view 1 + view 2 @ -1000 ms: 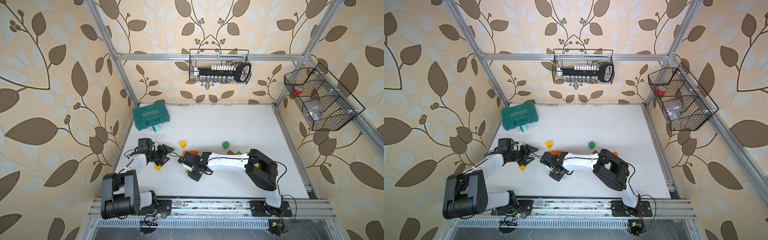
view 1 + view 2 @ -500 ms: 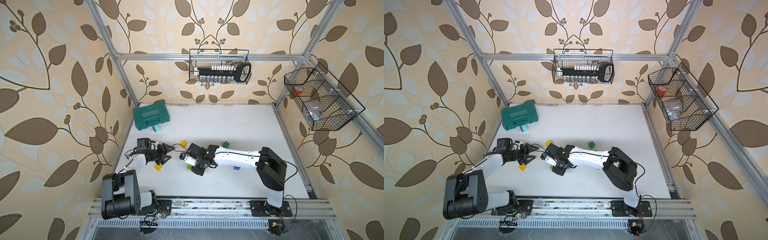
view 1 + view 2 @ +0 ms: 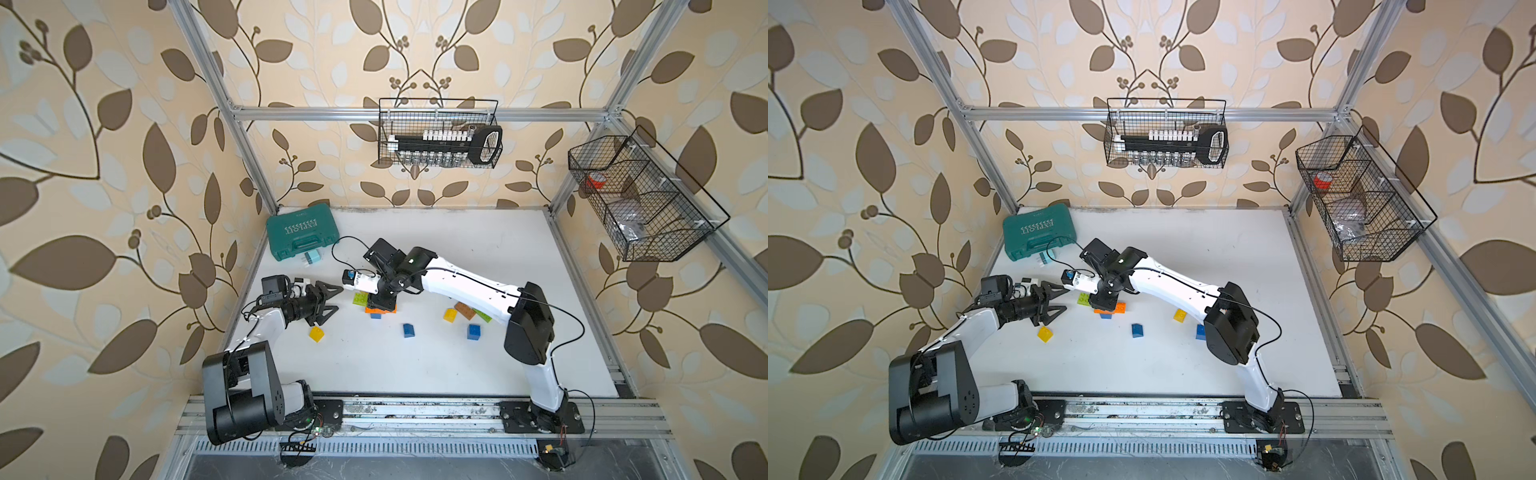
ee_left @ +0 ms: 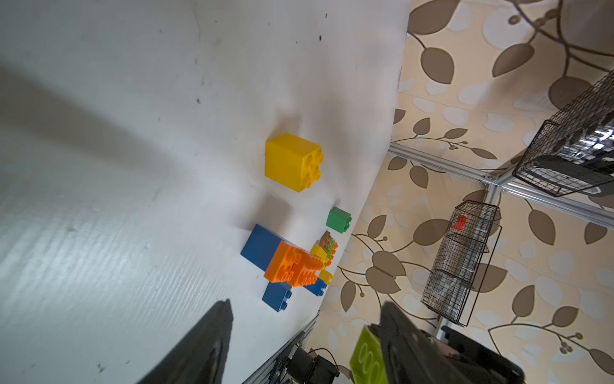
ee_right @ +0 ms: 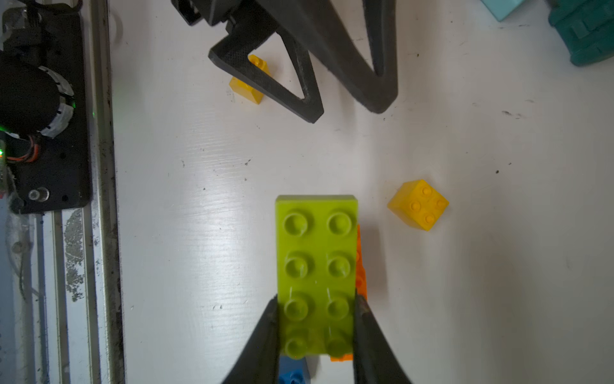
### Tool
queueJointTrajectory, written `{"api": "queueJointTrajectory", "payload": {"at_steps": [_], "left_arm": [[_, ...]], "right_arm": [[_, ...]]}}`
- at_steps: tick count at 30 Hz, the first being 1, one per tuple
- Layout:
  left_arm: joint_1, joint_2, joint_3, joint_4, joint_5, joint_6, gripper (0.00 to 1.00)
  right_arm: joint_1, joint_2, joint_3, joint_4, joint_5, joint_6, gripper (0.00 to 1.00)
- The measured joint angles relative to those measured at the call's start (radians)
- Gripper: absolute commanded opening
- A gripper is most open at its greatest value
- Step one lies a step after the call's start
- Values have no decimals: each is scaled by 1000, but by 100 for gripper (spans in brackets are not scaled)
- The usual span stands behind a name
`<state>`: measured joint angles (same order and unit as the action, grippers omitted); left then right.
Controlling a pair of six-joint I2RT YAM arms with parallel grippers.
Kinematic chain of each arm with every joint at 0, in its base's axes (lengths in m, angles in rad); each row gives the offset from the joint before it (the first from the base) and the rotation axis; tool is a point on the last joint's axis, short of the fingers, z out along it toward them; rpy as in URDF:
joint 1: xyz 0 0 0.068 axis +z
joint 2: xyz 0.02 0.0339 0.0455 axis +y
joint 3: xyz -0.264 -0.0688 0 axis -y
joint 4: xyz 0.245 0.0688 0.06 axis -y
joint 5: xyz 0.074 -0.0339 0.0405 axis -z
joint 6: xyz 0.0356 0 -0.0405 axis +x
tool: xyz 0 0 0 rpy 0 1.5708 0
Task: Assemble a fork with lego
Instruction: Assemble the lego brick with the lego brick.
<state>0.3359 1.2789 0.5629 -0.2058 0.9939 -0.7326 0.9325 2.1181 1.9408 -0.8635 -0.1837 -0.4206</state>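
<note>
Right gripper (image 5: 317,301) clamped across the narrow width of a green brick (image 5: 315,246), gripping near one end. In both top views the brick is held left of centre above the table (image 3: 457,249), just left of an orange brick (image 3: 382,310). The green brick's long axis runs roughly across the frame, with its free end pointing left towards the left gripper (image 3: 338,298). That gripper stands wide and empty, near the brick but apart from it. Orange shows along one long edge of the green brick, so the two appear parallel but slightly offset sideways. Pressing down probably requires correcting that offset first.
</note>
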Motion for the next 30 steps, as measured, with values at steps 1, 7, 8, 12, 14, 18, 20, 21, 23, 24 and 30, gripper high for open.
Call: {"api": "queueJointTrajectory", "payload": {"at_steps": [1,7,8,12,14,18,20,21,23,24,30], "left_arm": [[8,0,0,0,5,0,78],[19,0,1,0,23,2,79],[19,0,1,0,24,2,79],[19,0,1,0,24,5,78],[19,0,1,0,24,7,78],[19,0,1,0,24,10,78],[19,0,1,0,24,10,78],[19,0,1,0,24,10,78],[19,0,1,0,24,10,78],[19,0,1,0,24,10,78],[19,0,0,1,24,10,78]], "right_arm": [[0,28,23,-11,-2,-7,26],[0,131,89,-47,-12,-22,26],[-1,142,97,-53,-12,-23,26],[-6,170,124,-63,-15,-29,26],[-11,175,130,-64,-15,-33,26],[-21,179,144,-70,-16,-36,26],[-26,181,149,-70,-16,-38,26],[-28,183,151,-71,-16,-38,26],[-33,190,154,-72,-16,-40,26],[-34,193,154,-72,-16,-40,27],[-35,216,154,-72,-15,-37,27]]}}
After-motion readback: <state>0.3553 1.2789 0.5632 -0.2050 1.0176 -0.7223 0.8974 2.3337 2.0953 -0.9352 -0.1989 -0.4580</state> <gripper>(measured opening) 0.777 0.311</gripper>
